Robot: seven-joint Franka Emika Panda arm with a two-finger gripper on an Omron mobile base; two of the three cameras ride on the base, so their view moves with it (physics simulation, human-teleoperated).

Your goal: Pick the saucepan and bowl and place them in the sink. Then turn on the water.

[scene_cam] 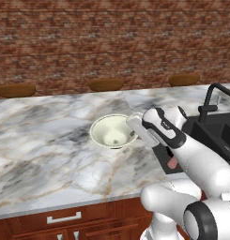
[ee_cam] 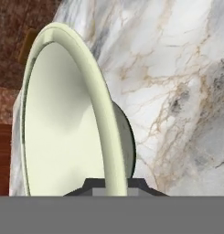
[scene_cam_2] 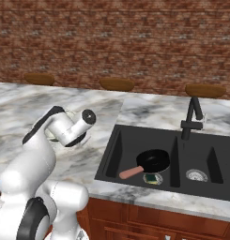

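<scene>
The cream-white bowl (scene_cam: 111, 132) rests on the marble counter (scene_cam: 46, 140), left of the sink (scene_cam_2: 135, 140). My gripper (scene_cam: 135, 124) is at the bowl's right rim and shut on it. In the hand view the bowl (ee_cam: 63, 119) stands edge-on, and its rim runs down between the two fingertips of the gripper (ee_cam: 115, 185). The black saucepan (scene_cam_2: 153, 161) with its pink handle lies in the sink's left basin. Part of that saucepan handle (scene_cam: 172, 163) peeks out under my arm. The water is out of view.
The black arched faucet (scene_cam_2: 191, 117) stands behind the divider between the two basins. A steel drain (scene_cam_2: 197, 175) is in the right basin, and a small green item (scene_cam_2: 152, 178) lies beside the pan. Three brown stools (scene_cam: 107, 85) line the counter's far side before a brick wall.
</scene>
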